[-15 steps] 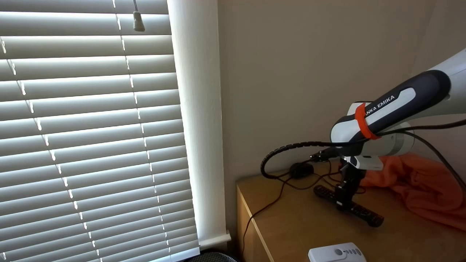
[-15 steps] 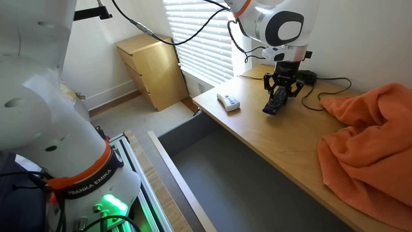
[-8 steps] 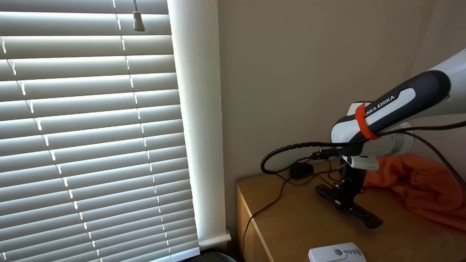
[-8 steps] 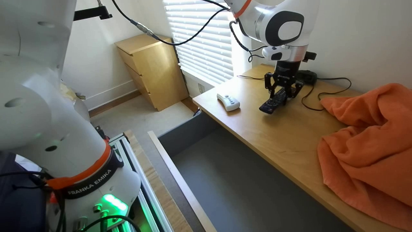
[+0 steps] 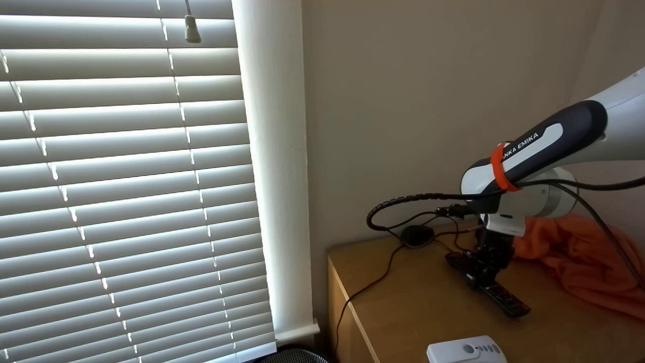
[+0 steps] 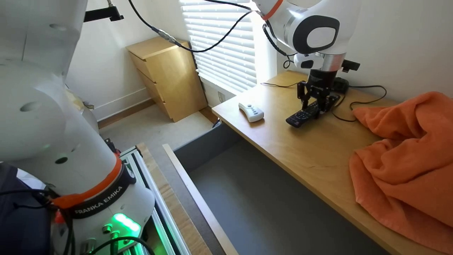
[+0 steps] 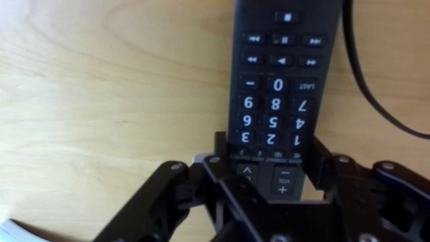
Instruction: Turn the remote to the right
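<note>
The remote, a slim black bar with number buttons, lies in my gripper over the wooden desktop. It shows in both exterior views (image 5: 508,299) (image 6: 298,117) and fills the middle of the wrist view (image 7: 275,90). My gripper also shows in both exterior views (image 5: 478,283) (image 6: 314,108) and in the wrist view (image 7: 268,152). Its two fingers press against the remote's long sides near its middle. The gripper covers part of the remote below the volume buttons in the wrist view. The remote is at or close to the desk surface; I cannot tell whether it touches.
A white flat controller lies near the desk edge in both exterior views (image 5: 463,351) (image 6: 252,112). A black puck (image 6: 339,85) with a cable (image 7: 359,77) is behind the gripper. An orange cloth (image 6: 407,163) covers the right side. An open grey drawer (image 6: 254,198) is below the desk edge.
The gripper has rotated, with the remote turning along with it. In an exterior view the remote's far end has swung right, its near end staying almost in place. The gripper shifted slightly right.
</note>
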Controlling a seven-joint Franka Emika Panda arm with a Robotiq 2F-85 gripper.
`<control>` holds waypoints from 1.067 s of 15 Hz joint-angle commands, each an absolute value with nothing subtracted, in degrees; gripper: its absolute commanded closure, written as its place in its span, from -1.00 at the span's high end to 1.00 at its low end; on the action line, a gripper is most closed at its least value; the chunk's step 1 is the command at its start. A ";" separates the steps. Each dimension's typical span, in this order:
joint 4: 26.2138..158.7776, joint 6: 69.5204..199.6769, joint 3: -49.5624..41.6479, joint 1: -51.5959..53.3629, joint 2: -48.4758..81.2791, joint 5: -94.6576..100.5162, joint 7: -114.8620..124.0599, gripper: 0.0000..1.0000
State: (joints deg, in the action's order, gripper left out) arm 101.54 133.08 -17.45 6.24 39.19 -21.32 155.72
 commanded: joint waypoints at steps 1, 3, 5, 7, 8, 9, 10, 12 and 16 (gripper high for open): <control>101.00 133.33 -22.57 10.90 41.36 -26.87 155.89 -0.39; 100.82 133.09 -23.87 12.06 41.89 -27.62 155.71 -0.39; 100.91 134.26 -17.23 6.65 40.33 -21.21 159.95 0.43; 100.56 133.31 -22.89 11.78 41.89 -26.35 156.29 0.76; 100.59 134.43 -17.51 7.20 40.72 -20.87 159.65 0.89; 100.53 133.36 -22.90 11.94 41.90 -25.03 156.25 1.00; 100.55 133.57 -22.32 11.75 41.56 -24.36 156.39 1.00; 100.45 134.26 -18.08 8.03 39.90 -18.86 158.14 1.00; 98.81 132.56 -16.76 6.71 36.10 -13.00 155.68 1.00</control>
State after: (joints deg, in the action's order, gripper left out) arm 98.94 133.50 -19.26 9.02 39.69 -18.37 155.38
